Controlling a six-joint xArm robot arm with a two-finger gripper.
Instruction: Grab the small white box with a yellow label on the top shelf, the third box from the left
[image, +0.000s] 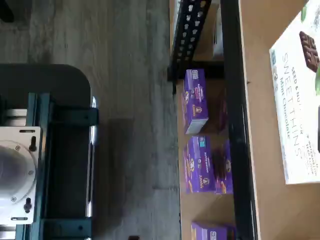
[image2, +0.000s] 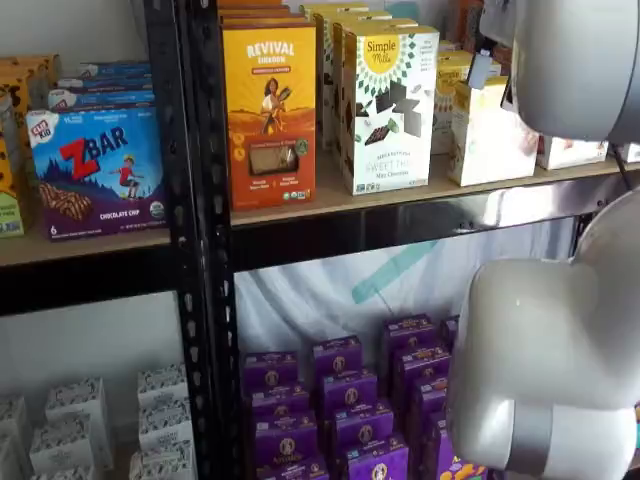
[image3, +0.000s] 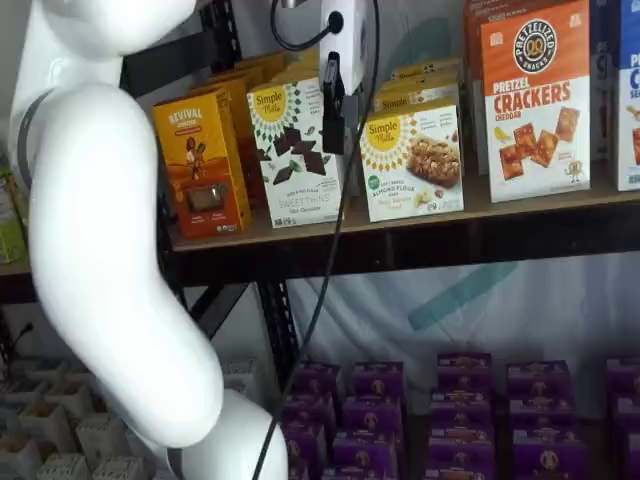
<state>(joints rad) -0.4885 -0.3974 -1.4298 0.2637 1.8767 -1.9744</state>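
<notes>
We see the hand (image3: 333, 100), grip state unclear, poised before the top shelf (image3: 400, 222), the small white box (image3: 412, 160) just beside it.

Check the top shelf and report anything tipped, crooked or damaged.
Nothing stands out. On the top shelf, the orange Revival box, the Simple Mills box and the small white box all stand upright near the front edge. No box looks crushed or fallen. The gripper hangs before them, its fingers seen side-on.
</notes>
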